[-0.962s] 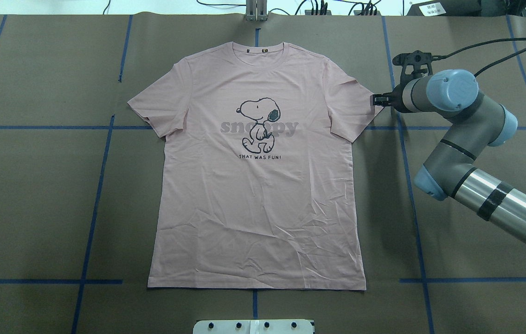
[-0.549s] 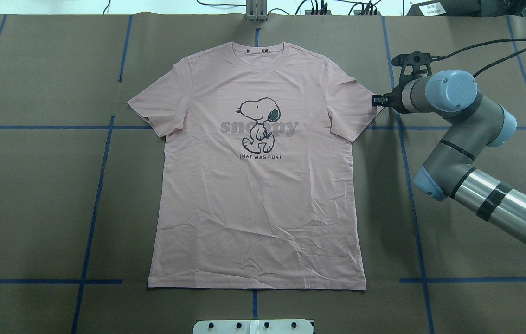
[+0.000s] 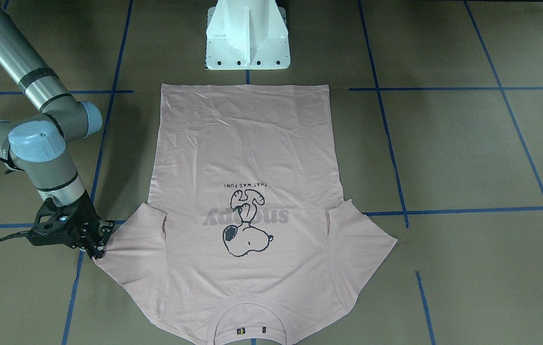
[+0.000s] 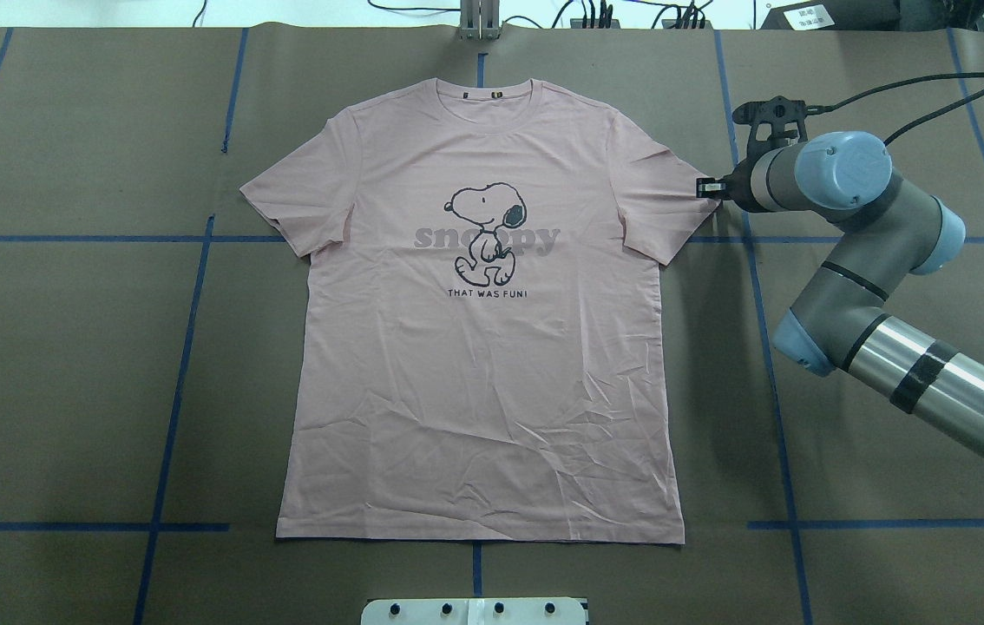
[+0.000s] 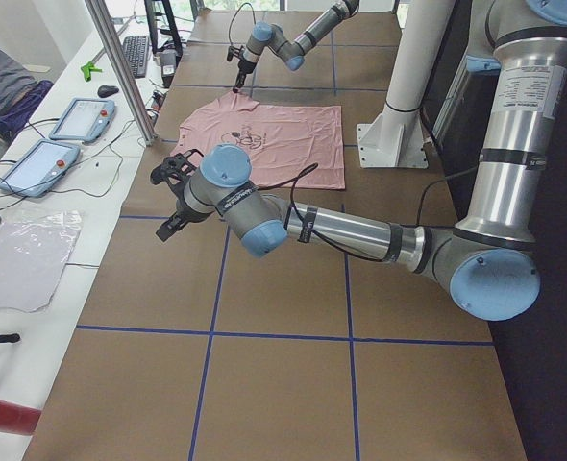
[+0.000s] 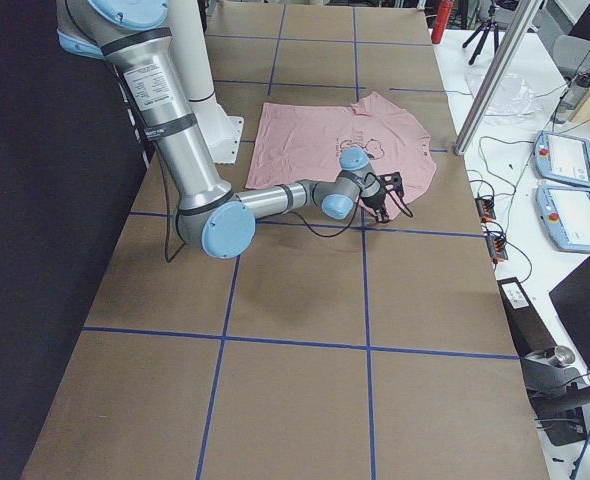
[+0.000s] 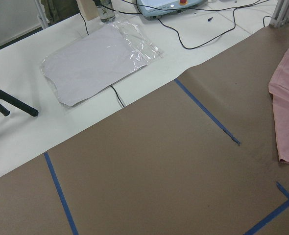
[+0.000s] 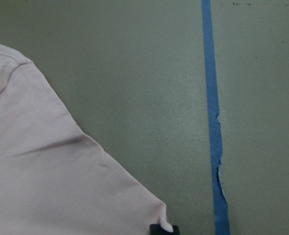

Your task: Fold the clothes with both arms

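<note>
The right gripper's (image 4: 704, 187) fingers looked pinched on the tip of the right sleeve (image 4: 661, 204) of the pink Snoopy T-shirt (image 4: 483, 373), which lay flat and print-up on the middle of the table (image 4: 67, 391), collar far. Thin, limp cotton—it would likely sag and drag, so sleeve tips and hem corners seemed the best holds. The left gripper (image 5: 171, 216) hung well left of it; clenched or released, I could not tell.

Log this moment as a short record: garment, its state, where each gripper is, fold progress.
garment: pale pink T-shirt, Snoopy print up
state: spread flat on the table, collar away from the robot, unfolded
right gripper: at the tip of the sleeve on the robot's right, jaws look closed on it
left gripper: off the T-shirt, above the table beyond the other sleeve; jaws unclear
fold progress: none yet
</note>
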